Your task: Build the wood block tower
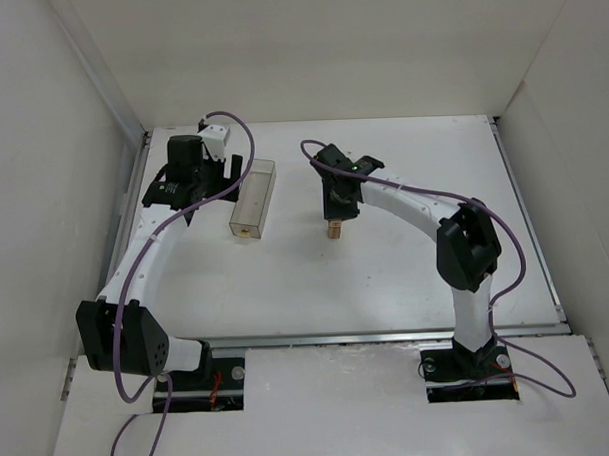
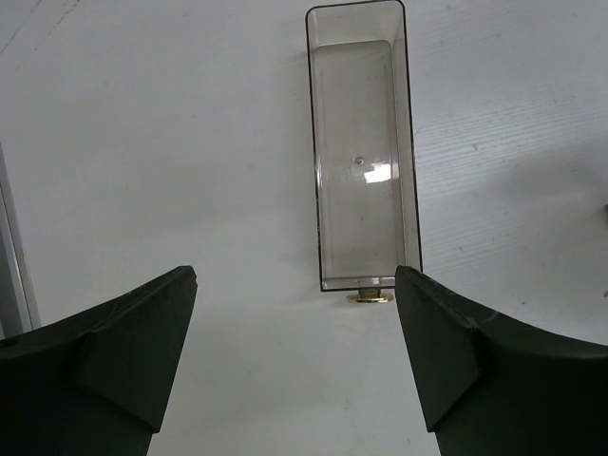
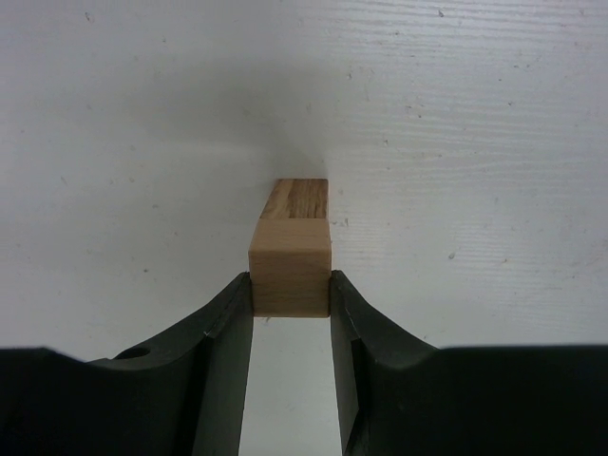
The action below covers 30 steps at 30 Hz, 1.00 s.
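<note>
Right hand (image 3: 291, 288) was clamped on the wood block tower (image 3: 293, 228), pinching its side faces out on the bare counter (image 1: 406, 274), I'd guess so it'd sit square. Left hand (image 2: 294, 275) hung wide open, gripping nothing, aimed at the clear plastic box (image 2: 361, 152). What looked like a small brass knob sat at the box's near end.

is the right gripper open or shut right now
The right gripper is shut on the wood block: in its wrist view both fingers press against the block's sides with no gap.
</note>
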Available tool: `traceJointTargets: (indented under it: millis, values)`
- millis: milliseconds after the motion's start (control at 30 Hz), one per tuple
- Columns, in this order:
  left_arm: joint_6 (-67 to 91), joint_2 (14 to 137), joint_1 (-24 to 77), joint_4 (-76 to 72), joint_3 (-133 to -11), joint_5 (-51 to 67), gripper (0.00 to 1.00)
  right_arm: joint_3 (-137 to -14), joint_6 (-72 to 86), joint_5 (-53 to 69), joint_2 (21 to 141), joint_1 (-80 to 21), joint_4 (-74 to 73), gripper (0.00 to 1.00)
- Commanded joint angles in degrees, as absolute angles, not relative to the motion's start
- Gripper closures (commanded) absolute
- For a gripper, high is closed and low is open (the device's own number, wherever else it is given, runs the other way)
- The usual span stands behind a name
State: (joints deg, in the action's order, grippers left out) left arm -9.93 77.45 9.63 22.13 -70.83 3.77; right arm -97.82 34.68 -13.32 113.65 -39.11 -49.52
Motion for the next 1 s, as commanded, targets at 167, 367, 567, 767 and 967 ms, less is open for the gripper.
traceJointTargets:
  millis: [167, 367, 567, 767, 967]
  values:
    - [-9.05, 76.29, 9.67, 20.21, -70.05, 3.60, 0.16, -101.07, 33.66, -14.94, 113.91, -40.52, -50.62, 0.95]
    - [-9.05, 76.29, 9.67, 20.21, -70.05, 3.60, 0.16, -101.07, 31.82, -15.46, 114.43, -40.52, -51.68, 0.95]
    - [-9.05, 76.82, 9.67, 20.21, -70.05, 3.60, 0.16, -101.86, 28.92, -16.70, 113.91, -40.52, -52.20, 0.92]
    - [-9.05, 76.82, 9.67, 20.21, -70.05, 4.13, 0.16, -103.45, 28.30, -14.42, 114.43, -40.52, -52.73, 0.92]
    - [-9.05, 76.82, 9.67, 20.21, -70.05, 4.13, 0.16, -102.22, 28.83, -13.71, 114.43, -40.52, -51.50, 0.92]
